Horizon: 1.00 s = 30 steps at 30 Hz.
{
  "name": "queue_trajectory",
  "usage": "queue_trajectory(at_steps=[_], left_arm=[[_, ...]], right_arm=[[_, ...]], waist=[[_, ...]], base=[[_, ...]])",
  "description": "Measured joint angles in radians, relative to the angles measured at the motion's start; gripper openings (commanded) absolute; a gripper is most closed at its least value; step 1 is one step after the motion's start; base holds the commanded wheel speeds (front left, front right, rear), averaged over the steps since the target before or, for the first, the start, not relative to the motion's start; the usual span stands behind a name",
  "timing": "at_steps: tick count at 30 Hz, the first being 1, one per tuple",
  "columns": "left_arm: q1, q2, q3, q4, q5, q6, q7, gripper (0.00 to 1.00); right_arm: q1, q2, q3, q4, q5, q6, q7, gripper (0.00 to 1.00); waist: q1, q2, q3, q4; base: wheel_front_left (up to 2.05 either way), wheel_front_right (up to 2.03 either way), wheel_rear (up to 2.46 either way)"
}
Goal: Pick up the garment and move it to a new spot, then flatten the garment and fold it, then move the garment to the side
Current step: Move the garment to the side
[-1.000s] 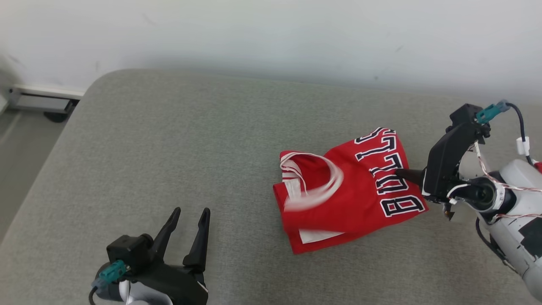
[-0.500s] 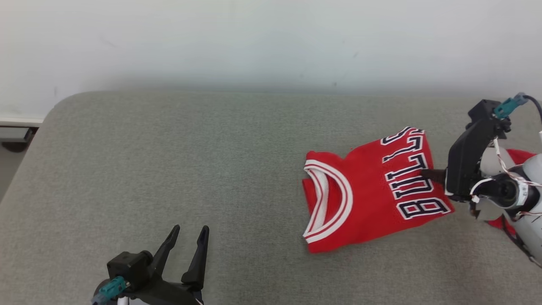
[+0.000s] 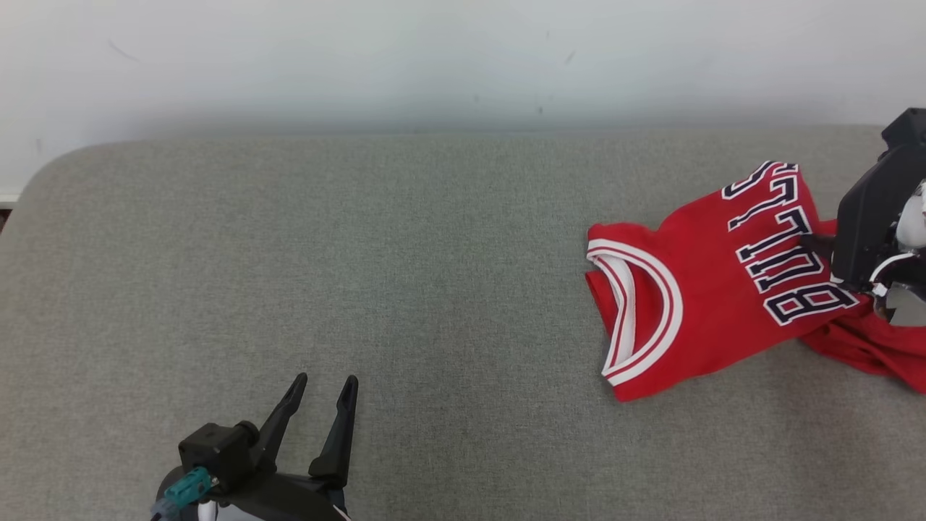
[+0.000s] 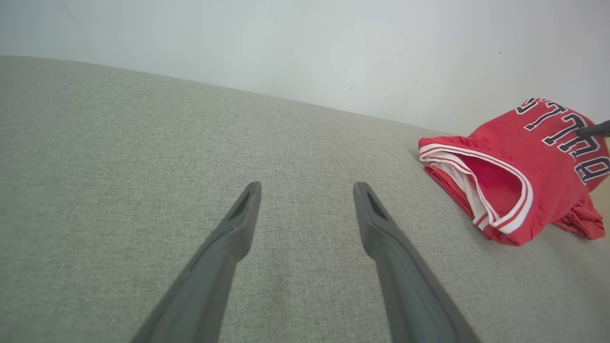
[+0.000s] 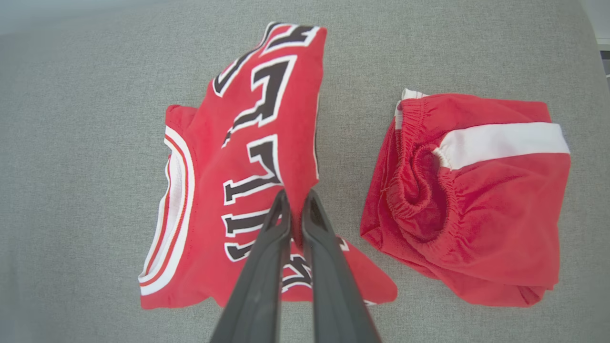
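Right gripper (image 5: 295, 194) pinches the edge of the folded red jersey (image 5: 209, 190); seemingly the final move aside, so next comes lowering and letting go.

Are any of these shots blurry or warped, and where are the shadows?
Head view: sharp, with even soft light and no glare; a dim shadow band lies where the grey cushion meets the wall. Left wrist view: wide-angle bowing curves the cushion's far edge. Right wrist view: crisp lettering on the red jersey, shadows faint.
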Motion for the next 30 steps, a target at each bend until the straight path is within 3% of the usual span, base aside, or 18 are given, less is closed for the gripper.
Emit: queue_trajectory(at_steps=[30], left_arm=[[-0.007,0.048,0.02,-0.044,0.003,-0.002,0.015,1.0]], right_arm=[[-0.138,-0.086,-0.04,0.076,-0.146,0.0,0.016,0.0]], waist=[[0.0,0.0,0.091,-0.067]], base=[[0.0,0.0,0.0]])
